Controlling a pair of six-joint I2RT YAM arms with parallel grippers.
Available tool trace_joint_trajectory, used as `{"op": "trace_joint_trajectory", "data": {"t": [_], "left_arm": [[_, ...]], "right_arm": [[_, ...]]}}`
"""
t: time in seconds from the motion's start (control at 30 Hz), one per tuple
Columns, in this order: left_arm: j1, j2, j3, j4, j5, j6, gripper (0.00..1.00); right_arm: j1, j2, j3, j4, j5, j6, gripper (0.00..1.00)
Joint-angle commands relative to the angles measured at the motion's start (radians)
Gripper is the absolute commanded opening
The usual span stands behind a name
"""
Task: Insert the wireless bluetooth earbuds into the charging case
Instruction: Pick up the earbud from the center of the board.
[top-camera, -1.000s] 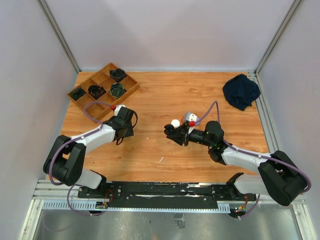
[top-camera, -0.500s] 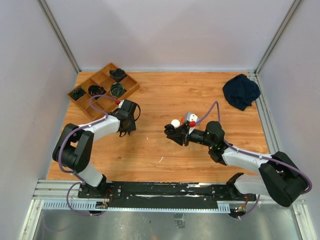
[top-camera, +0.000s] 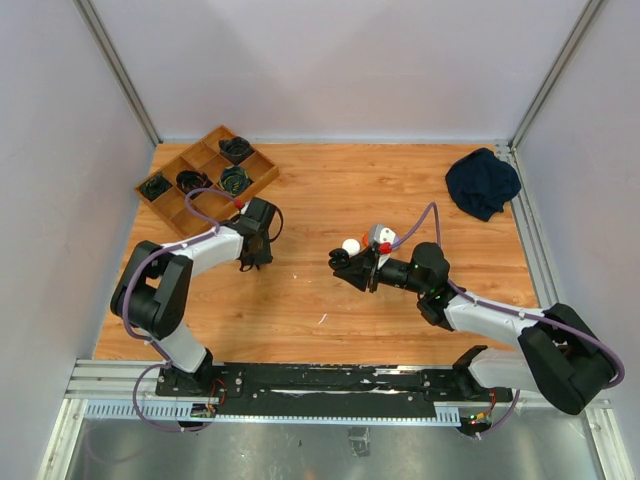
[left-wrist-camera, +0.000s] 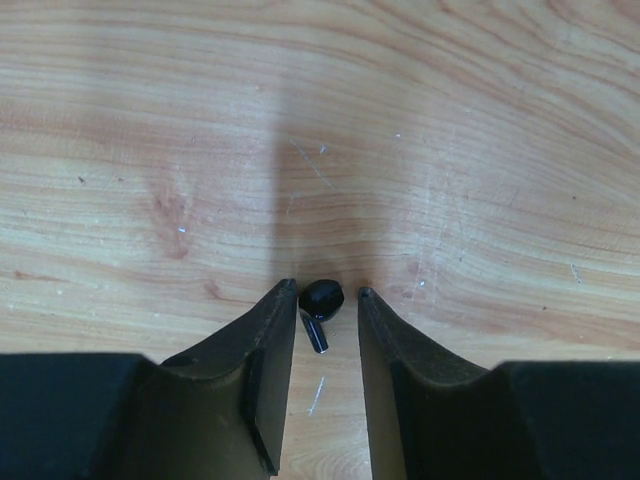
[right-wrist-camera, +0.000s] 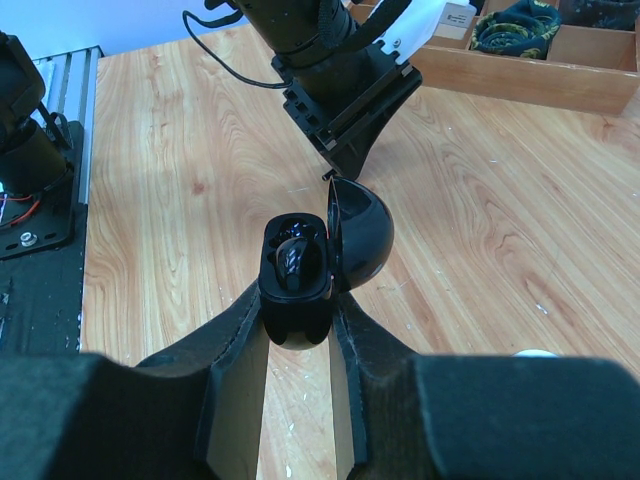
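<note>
- Wood-grain tabletop (top-camera: 330, 200) fills a booth with pale walls. A wooden compartment tray (right-wrist-camera: 520, 82) of bundled dark cloths sits at the far left corner, and a dark blue cloth (top-camera: 482, 183) lies crumpled at the far right.
- The left claw (left-wrist-camera: 324, 291) points down at bare wood left of centre, its fingers spread only a little.
- A black earbud (left-wrist-camera: 321, 298) lies flat on the table right between those two fingertips. Its round head is toward the tips and its short stem points back up the gap.
- One fingertip sits just beside the earbud's head, and a thin strip of wood shows between the head and the other fingertip. The bud is straddled, not pinched.
- The right claw (right-wrist-camera: 297, 310) is near the table's centre, pressed tight on the lower body of a black charging case (right-wrist-camera: 296, 290).
- The case's lid (right-wrist-camera: 360, 238) stands swung open to one side. A second earbud (right-wrist-camera: 297, 262), dark and hard to make out, sits in the well.
- A small white round object (top-camera: 350, 244) lies just beside the right claw.
- The two claws are well apart.
</note>
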Motion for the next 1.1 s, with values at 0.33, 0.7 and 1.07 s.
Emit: {"op": "trace_joint_trajectory", "data": {"t": [0.33, 0.7, 1.07], "left_arm": [[0.009, 0.031, 0.025, -0.031, 0.069, 0.034, 0.24], [0.008, -0.061, -0.019, 0.023, 0.202, 0.037, 0.19], [-0.01, -0.307, -0.124, 0.211, 0.307, 0.028, 0.18]], "right_arm": [[-0.011, -0.027, -0.001, 0.01, -0.005, -0.011, 0.14], [-0.01, -0.004, 0.018, 0.008, -0.021, 0.01, 0.14], [0.002, 0.031, 0.04, 0.042, -0.013, 0.03, 0.14]]}}
